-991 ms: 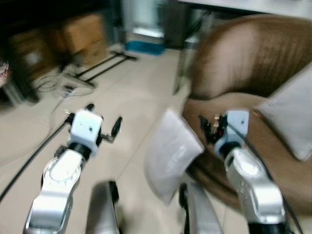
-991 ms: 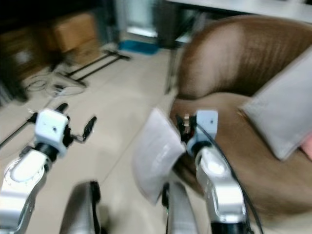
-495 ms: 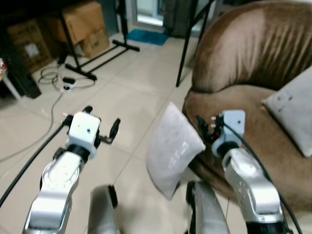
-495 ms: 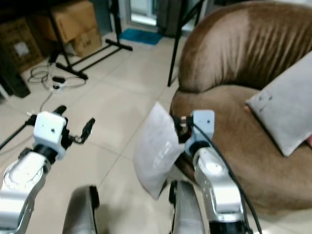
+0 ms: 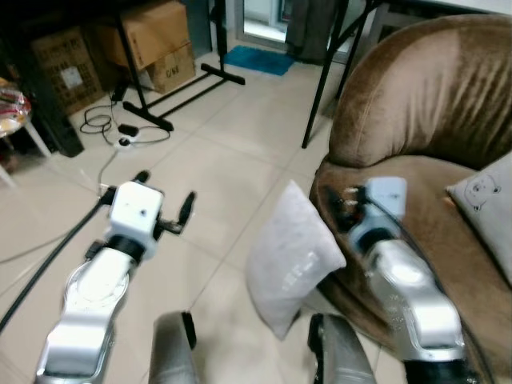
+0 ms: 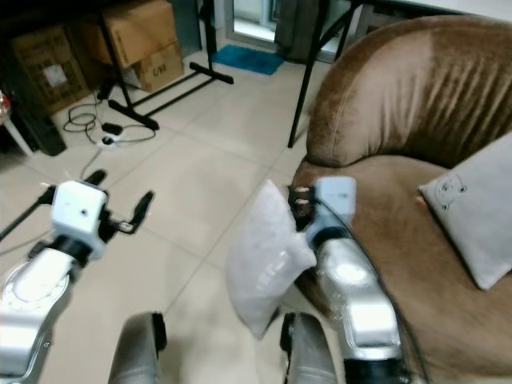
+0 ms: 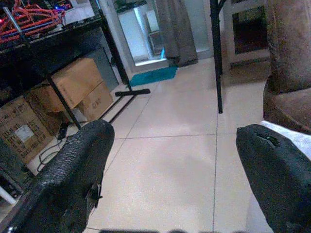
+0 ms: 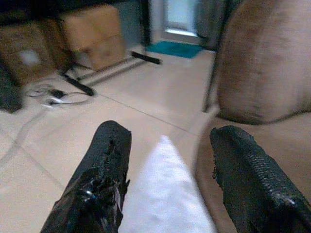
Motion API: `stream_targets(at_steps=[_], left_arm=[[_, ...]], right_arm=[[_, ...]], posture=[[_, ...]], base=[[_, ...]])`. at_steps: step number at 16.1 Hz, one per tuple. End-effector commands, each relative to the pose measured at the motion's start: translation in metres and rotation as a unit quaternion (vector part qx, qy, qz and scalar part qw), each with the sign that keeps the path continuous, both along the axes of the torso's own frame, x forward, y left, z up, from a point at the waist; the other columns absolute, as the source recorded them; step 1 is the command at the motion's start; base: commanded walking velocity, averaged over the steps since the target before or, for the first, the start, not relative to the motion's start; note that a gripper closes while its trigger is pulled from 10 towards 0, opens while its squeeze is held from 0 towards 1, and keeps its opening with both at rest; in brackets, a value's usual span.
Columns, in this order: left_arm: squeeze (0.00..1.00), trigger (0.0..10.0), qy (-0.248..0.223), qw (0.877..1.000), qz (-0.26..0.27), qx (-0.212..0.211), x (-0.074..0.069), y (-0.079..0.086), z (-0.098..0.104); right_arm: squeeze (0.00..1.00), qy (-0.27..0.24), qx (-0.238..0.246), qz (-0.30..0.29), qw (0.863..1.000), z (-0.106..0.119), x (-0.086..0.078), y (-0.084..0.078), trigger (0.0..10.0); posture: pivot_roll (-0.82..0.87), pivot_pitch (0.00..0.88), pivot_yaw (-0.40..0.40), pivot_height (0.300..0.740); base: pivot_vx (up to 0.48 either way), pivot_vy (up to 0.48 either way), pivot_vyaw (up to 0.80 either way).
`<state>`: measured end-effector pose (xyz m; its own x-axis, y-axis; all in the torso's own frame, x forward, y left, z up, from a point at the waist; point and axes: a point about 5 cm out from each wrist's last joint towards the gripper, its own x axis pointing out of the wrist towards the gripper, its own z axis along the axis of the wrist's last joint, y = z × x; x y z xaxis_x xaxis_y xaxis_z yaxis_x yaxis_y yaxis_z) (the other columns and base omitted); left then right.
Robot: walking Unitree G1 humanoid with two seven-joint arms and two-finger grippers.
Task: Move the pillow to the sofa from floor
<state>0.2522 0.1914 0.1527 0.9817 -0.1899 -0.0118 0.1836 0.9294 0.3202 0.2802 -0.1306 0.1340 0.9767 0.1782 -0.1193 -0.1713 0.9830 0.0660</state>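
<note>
2 pillows showing: 1 white pillow [image 5: 290,260] standing on the floor by the seat edge, 1 grey pillow [image 6: 478,214] lying on the brown sofa [image 5: 424,96]. 1 sofa. 2 grippers showing, left gripper [image 5: 164,198] and right gripper [image 8: 165,179], w/ 2 black fingers [image 8: 104,170] each. Approx. 3 cardboard boxes [image 5: 156,32] sitting at the back. 1 blue mat [image 5: 258,59].

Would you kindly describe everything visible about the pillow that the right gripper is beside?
The pillow is pale grey, soft fabric, square-cornered, with faint print on its face. It stands tilted, one corner up and one down, on the tiled floor, beside the brown sofa's front edge. The right gripper is open beside it, not yet holding it.
</note>
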Motion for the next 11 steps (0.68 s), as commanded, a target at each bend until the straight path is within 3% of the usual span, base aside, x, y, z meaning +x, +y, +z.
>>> stream_targets(at_steps=[1, 11], left_arm=[[0.00, 10.0, -0.001, 1.000, -0.012, -0.003, 0.0009, -0.0067, 0.0009], [0.00, 10.0, -0.001, 1.000, -0.015, -0.005, 0.0016, -0.0061, 0.0012]], right_arm=[[0.00, 0.005, -0.009, -0.019, 1.000, -0.0034, -0.0012, -0.0117, 10.0], [0.00, 0.005, -0.008, -0.020, 1.000, -0.0034, -0.0003, -0.0107, 10.0]], posture=[[-0.12, 0.000, -0.014, 0.490], [-0.12, 0.000, -0.013, 0.490]], base=[[0.270, 0.000, 0.00], [0.288, 0.000, 0.00]])
